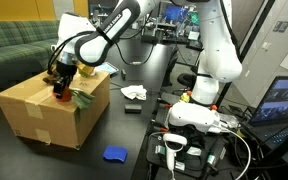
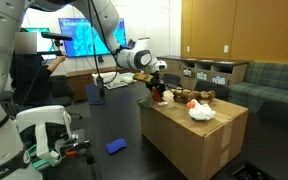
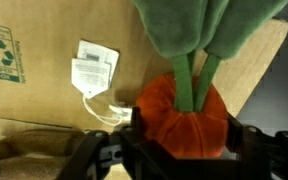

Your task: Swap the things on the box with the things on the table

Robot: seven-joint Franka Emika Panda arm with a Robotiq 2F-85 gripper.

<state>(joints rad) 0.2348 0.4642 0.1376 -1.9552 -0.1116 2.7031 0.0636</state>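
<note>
A cardboard box (image 1: 39,115) stands on the black table and shows in both exterior views (image 2: 199,145). An orange plush vegetable (image 3: 181,118) with green leaves (image 3: 209,30) lies on the box top near its edge. My gripper (image 3: 184,142) is down over it, with the fingers closing around the orange body. It also shows in both exterior views (image 1: 62,86) (image 2: 159,90). A blue object (image 1: 114,154) lies on the table in front of the box (image 2: 117,146).
A white crumpled item (image 1: 134,92) and a small dark item (image 1: 134,107) lie on the table beside the box. In an exterior view a white crumpled item (image 2: 202,112) and a brown plush (image 2: 192,98) appear on the box top. A paper tag (image 3: 92,68) lies on the cardboard.
</note>
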